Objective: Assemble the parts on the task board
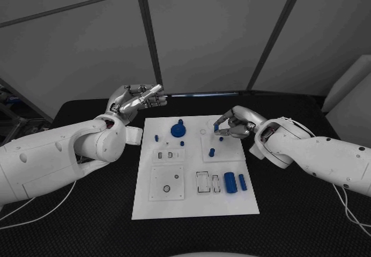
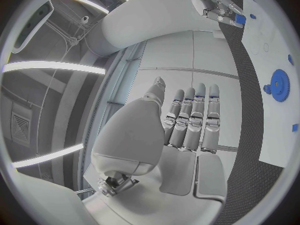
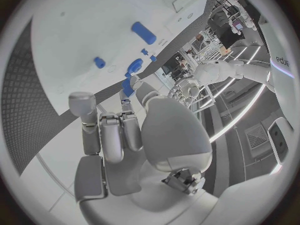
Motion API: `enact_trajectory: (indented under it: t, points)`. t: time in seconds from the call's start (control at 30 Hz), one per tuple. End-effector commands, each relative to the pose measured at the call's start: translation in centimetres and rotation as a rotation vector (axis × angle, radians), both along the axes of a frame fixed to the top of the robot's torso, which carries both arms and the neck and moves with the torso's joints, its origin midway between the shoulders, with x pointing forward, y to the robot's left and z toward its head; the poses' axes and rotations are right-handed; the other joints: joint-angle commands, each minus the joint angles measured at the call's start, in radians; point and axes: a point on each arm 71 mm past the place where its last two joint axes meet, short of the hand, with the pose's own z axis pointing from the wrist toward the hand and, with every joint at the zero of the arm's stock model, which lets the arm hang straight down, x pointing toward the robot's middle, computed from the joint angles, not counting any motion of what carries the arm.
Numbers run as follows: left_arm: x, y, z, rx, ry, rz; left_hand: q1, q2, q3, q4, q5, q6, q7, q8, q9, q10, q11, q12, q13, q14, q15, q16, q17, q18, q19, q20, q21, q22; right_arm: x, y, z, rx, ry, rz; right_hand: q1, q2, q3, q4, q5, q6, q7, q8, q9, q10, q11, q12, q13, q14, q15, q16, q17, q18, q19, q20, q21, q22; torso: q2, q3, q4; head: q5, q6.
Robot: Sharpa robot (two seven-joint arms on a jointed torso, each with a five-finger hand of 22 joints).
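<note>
The white task board [image 1: 193, 201] lies in the middle of the black table. On it are a blue gear [image 1: 178, 129], small blue pegs [image 1: 211, 152] and a blue cylinder [image 1: 229, 181] beside a thin blue pin [image 1: 243, 182]. My right hand [image 1: 236, 124] hovers over the board's far right part and pinches a small blue part [image 3: 128, 86] at its fingertips. The left wrist view shows that hand [image 2: 217, 6] with the blue part [image 2: 239, 19]. My left hand [image 1: 139, 99] is raised beyond the board's far left corner, fingers straight and holding nothing [image 2: 190, 120]. The gear [image 2: 277, 85] lies off to its side.
Several recesses and outlined slots [image 1: 166, 182] mark the board's near half. Black table surface [image 1: 309, 214] surrounds the board on all sides. A white block [image 1: 351, 80] stands at the far right edge.
</note>
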Motion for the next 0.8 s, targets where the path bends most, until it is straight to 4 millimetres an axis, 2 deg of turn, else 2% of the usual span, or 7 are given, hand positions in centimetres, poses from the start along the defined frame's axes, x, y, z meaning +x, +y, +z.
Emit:
enact_trajectory:
  t: [0.03, 0.23, 0.37, 0.4, 0.43, 0.57, 0.8]
  points:
    - [0.2, -0.1, 0.1, -0.002, -0.005, -0.007, -0.002, 0.007, 0.001, -0.005, 0.005, 0.008, 0.002, -0.003, -0.002, 0.003, 0.003, -0.004, 0.000, 0.005, 0.001, -0.004, -0.001, 0.000, 0.009, 0.000, -0.003, -0.001, -0.6, 1.7, 0.4, -0.038, -0.026, -0.004, 0.000, 0.006, 0.007, 0.000, 0.003, 0.009, -0.002, 0.005, 0.001, 0.018, -0.007, 0.004, 0.144, 0.098, -0.006, 0.004, 0.241, -0.002, 0.002, -0.006, 0.005, 0.002, -0.003, -0.0022, 0.0008, 0.009, -0.004]
    - [0.5, -0.2, -0.1, -0.001, -0.003, -0.004, -0.002, 0.007, 0.001, -0.005, 0.005, 0.008, 0.002, -0.003, -0.002, 0.003, 0.003, -0.004, 0.000, 0.005, 0.001, -0.004, -0.001, 0.000, 0.009, 0.000, -0.003, -0.001, -1.4, 5.9, 0.9, -0.063, -0.067, 0.059, 0.001, 0.006, 0.009, -0.001, 0.003, 0.011, -0.003, 0.006, 0.001, 0.019, -0.008, 0.005, 0.145, 0.098, -0.007, 0.004, 0.241, -0.003, 0.003, -0.006, 0.006, 0.002, -0.008, -0.0047, 0.0015, 0.036, -0.014]
    - [0.7, -0.3, -0.2, 0.000, -0.003, -0.001, -0.001, 0.007, 0.001, -0.006, 0.005, 0.009, 0.001, -0.004, -0.002, 0.003, 0.003, -0.004, 0.000, 0.005, 0.001, -0.004, -0.001, 0.000, 0.010, 0.000, -0.003, -0.001, -1.7, 8.4, 1.0, -0.076, -0.089, 0.094, 0.001, 0.006, 0.010, -0.002, 0.004, 0.012, -0.003, 0.006, 0.001, 0.018, -0.008, 0.004, 0.144, 0.098, -0.007, 0.004, 0.240, -0.003, 0.003, -0.007, 0.006, 0.003, -0.007, -0.0067, 0.0034, 0.043, -0.018]
    - [0.8, -0.3, -0.2, 0.001, -0.003, 0.000, -0.001, 0.007, 0.001, -0.006, 0.005, 0.009, 0.001, -0.004, -0.002, 0.003, 0.003, -0.004, 0.000, 0.005, 0.001, -0.004, -0.001, 0.000, 0.010, 0.000, -0.003, -0.001, -1.8, 8.8, 1.0, -0.078, -0.092, 0.099, 0.001, 0.006, 0.010, -0.002, 0.004, 0.012, -0.003, 0.006, 0.001, 0.018, -0.008, 0.004, 0.144, 0.098, -0.007, 0.004, 0.240, -0.003, 0.003, -0.007, 0.006, 0.003, -0.007, -0.0062, 0.0027, 0.045, -0.019]
    - [0.8, -0.3, -0.2, 0.001, -0.002, 0.001, -0.001, 0.007, 0.001, -0.006, 0.005, 0.009, 0.001, -0.004, -0.002, 0.003, 0.003, -0.004, 0.000, 0.005, 0.001, -0.004, -0.001, 0.000, 0.010, 0.000, -0.003, -0.001, -1.8, 9.4, 1.0, -0.082, -0.097, 0.107, 0.001, 0.006, 0.010, -0.002, 0.004, 0.012, -0.003, 0.006, 0.001, 0.018, -0.008, 0.004, 0.144, 0.098, -0.007, 0.004, 0.240, -0.003, 0.003, -0.007, 0.006, 0.003, -0.007, -0.0075, 0.0029, 0.047, -0.020]
    - [0.9, -0.3, -0.3, 0.002, -0.002, 0.002, -0.001, 0.007, 0.001, -0.006, 0.005, 0.009, 0.001, -0.004, -0.002, 0.003, 0.003, -0.004, 0.000, 0.005, 0.001, -0.004, -0.001, 0.000, 0.010, 0.000, -0.003, -0.001, -2.2, 11.4, 0.9, -0.104, -0.113, 0.134, 0.001, 0.006, 0.011, -0.002, 0.004, 0.013, -0.004, 0.006, 0.001, 0.018, -0.008, 0.004, 0.144, 0.098, -0.007, 0.004, 0.240, -0.002, 0.003, -0.007, 0.006, 0.002, -0.006, -0.0055, 0.0029, 0.055, -0.025]
    - [1.0, -0.4, -0.3, 0.002, -0.002, 0.003, -0.001, 0.007, 0.001, -0.006, 0.005, 0.009, 0.001, -0.004, -0.002, 0.003, 0.003, -0.004, 0.000, 0.005, 0.001, -0.004, -0.001, 0.000, 0.010, 0.000, -0.003, -0.001, -2.4, 13.1, -0.1, -0.155, -0.120, 0.154, 0.001, 0.005, 0.011, -0.002, 0.004, 0.013, -0.003, 0.006, 0.001, 0.018, -0.008, 0.004, 0.143, 0.098, -0.007, 0.004, 0.240, -0.002, 0.003, -0.007, 0.006, 0.002, -0.006, -0.0057, 0.0024, 0.063, -0.031]
